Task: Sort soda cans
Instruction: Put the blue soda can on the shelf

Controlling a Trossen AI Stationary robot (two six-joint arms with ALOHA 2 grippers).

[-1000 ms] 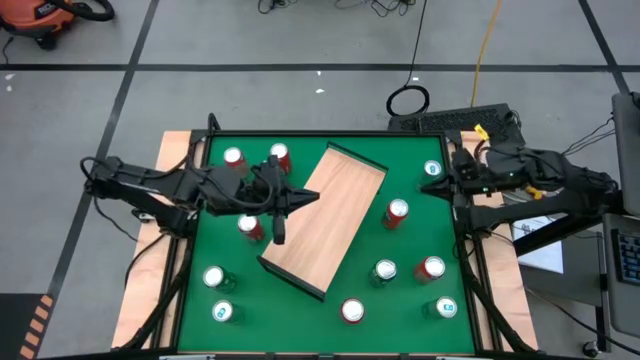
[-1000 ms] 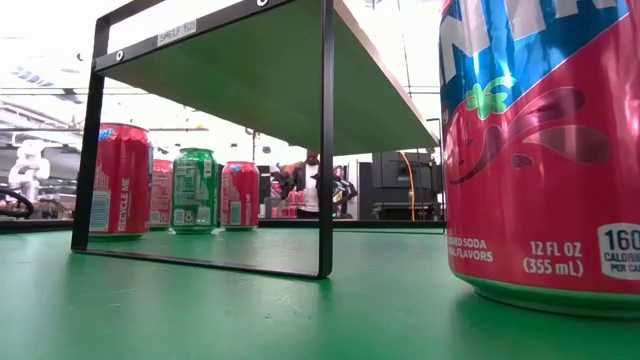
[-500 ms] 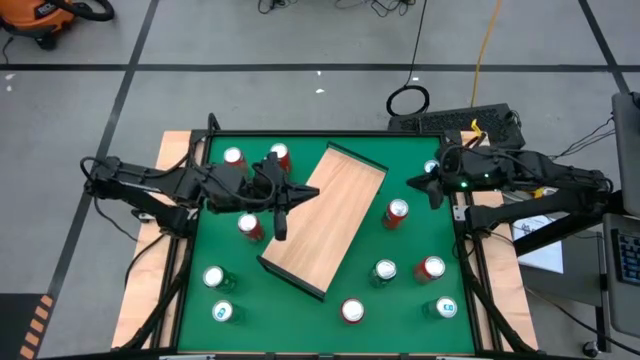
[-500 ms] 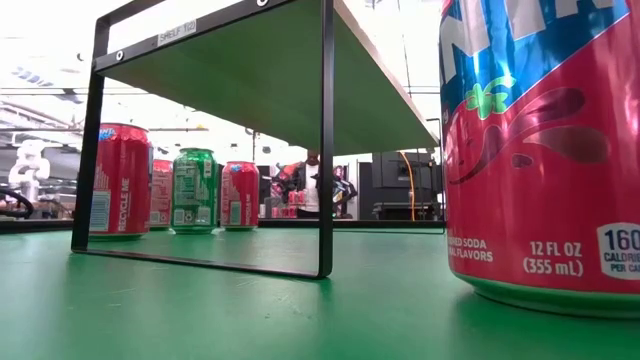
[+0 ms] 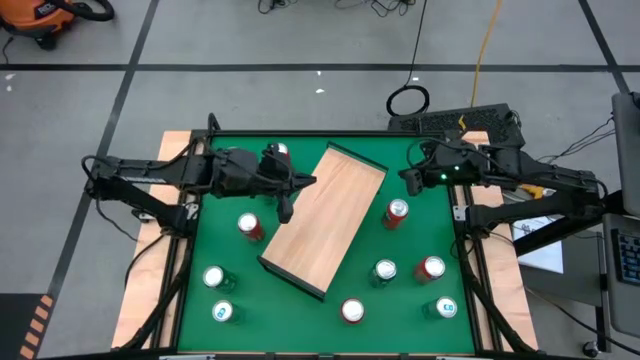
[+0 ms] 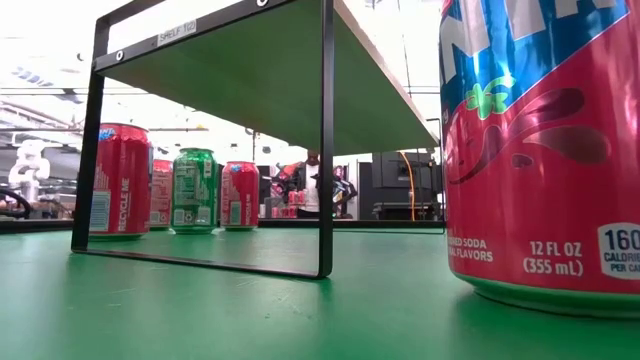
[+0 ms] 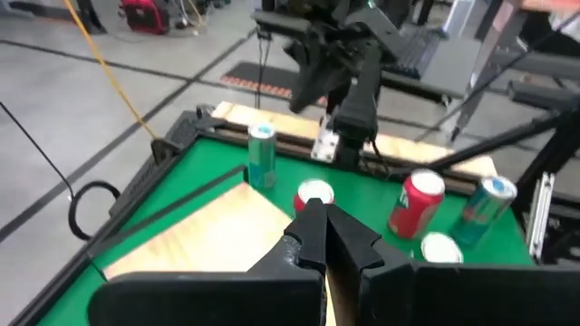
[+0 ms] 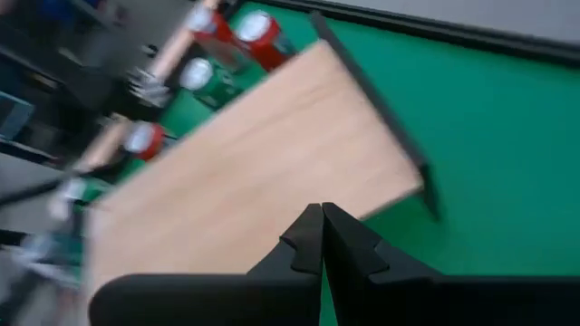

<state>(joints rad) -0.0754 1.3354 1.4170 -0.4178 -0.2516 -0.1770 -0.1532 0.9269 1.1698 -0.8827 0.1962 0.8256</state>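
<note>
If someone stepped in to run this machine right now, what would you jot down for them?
Left gripper: fingers shut, empty, at the wooden shelf's left edge.
Right gripper: fingers shut, empty, over the mat's far right corner.
Soda cans: scattered around the shelf on the green mat, e.g. red, red, green, teal.
Done: no sorted groups visible, none on the shelf.
Left: all the sorting.

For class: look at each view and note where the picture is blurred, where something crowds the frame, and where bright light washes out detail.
Right wrist view: the wooden board and the cans beyond are streaked with motion blur. Low view: a red can crowds the frame, cropped; bright room light washes out the background. High view: evenly lit and sharp. Left wrist view: slightly soft.
</note>
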